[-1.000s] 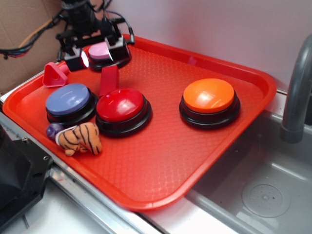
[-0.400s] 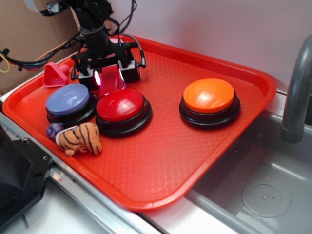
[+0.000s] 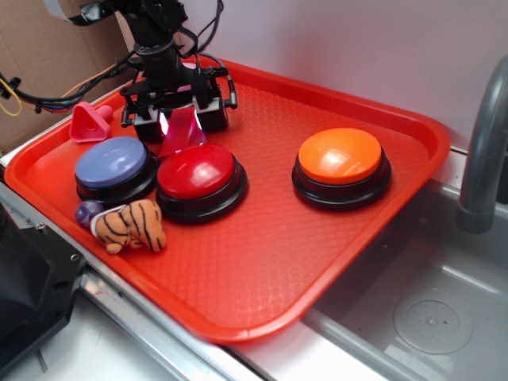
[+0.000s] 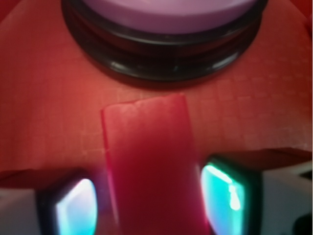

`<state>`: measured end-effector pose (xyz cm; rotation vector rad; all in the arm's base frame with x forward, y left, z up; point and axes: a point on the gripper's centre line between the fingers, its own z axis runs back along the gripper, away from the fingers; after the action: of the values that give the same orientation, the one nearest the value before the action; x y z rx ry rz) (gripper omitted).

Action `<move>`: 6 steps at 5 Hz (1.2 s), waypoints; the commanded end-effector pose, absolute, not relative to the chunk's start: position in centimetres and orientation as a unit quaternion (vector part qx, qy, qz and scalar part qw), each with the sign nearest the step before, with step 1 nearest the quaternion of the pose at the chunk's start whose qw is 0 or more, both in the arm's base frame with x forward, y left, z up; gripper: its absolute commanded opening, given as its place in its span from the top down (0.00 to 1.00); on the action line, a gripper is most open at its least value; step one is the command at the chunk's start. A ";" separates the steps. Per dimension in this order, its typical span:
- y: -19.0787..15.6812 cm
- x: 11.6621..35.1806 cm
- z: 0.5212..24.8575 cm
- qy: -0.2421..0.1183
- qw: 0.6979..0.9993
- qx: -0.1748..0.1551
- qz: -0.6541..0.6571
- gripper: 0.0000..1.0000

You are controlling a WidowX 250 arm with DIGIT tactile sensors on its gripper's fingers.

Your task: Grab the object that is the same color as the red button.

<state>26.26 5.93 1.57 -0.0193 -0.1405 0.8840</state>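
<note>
Exterior: glossy textured red tray [image 3: 262, 270] beside a steel sink [image 3: 421, 309], holding dome buttons. Gripper [image 3: 179, 121] straddles the red block [image 3: 182, 131] at 11 o'clock of the red button [image 3: 198, 178].
Wrist: fingers [image 4: 227, 193] spread, flanking the matte block [image 4: 151, 161]; contact unclear.

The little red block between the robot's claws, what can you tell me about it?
The small red bar-shaped block is plain, matte and smooth-faced, looking like plastic or painted wood, with slightly rounded corners. It lies on the textured red plastic tray, just behind the glossy dark-red dome button and in front of a pink-domed button. The gripper straddles it, one glowing fingertip on each long side. The wrist view shows a narrow gap on the left side only, so the fingers seem not yet pressed against it.
</note>
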 end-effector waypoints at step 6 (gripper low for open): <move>-3.0 22.9 13.7 -0.010 0.997 -0.037 -0.072 1.00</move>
<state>22.37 -3.85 11.85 -0.0790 0.0552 -0.1216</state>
